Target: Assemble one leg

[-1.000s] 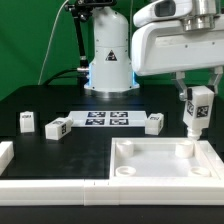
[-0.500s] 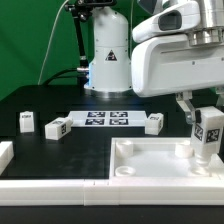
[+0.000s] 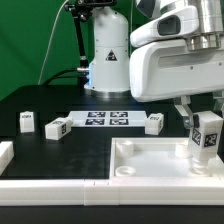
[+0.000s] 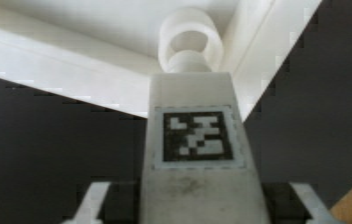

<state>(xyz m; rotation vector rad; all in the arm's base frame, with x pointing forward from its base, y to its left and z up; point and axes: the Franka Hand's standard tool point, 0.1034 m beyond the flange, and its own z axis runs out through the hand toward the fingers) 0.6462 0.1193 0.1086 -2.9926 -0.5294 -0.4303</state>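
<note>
My gripper (image 3: 204, 116) is shut on a leg (image 3: 207, 136), a small white block with a square tag. It holds the leg upright over the corner of the large white tray-like piece (image 3: 150, 172) at the exterior view's right. The leg's lower end is at or just above the corner socket; I cannot tell if it touches. In the wrist view the leg (image 4: 194, 130) fills the middle between my gripper's (image 4: 198, 204) two fingers and points at the round socket (image 4: 191, 45). Three more legs (image 3: 27, 122), (image 3: 57, 127), (image 3: 154, 122) lie on the black table.
The marker board (image 3: 103, 119) lies flat behind the tray, between the loose legs. The robot base (image 3: 108, 60) stands at the back. A white wall piece (image 3: 5, 155) and a white front strip (image 3: 50, 186) border the table at the exterior view's left and front.
My gripper has carried the leg toward the exterior view's right and down, closer to the tray's corner. The loose legs have not moved.
</note>
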